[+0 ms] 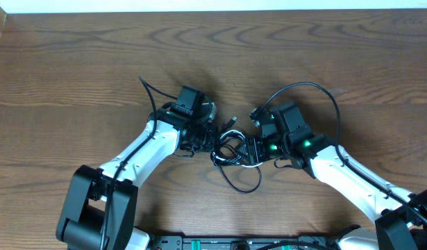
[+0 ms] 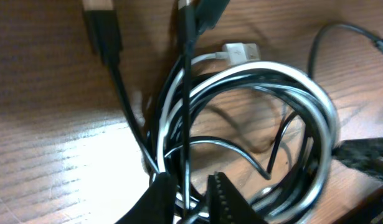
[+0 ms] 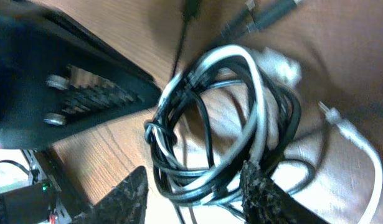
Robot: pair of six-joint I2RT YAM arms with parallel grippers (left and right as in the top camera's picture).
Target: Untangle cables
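step: loosen cable coil (image 1: 232, 149) | left jaws: around 1 black strand (image 2: 186, 124), grip unclear | right jaws: spread astride coil | advice: pull apart slowly

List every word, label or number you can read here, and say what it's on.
None: no readable text in any view.
The cables, the white plug and the table carry no print.
The green light on the right arm is not a character.
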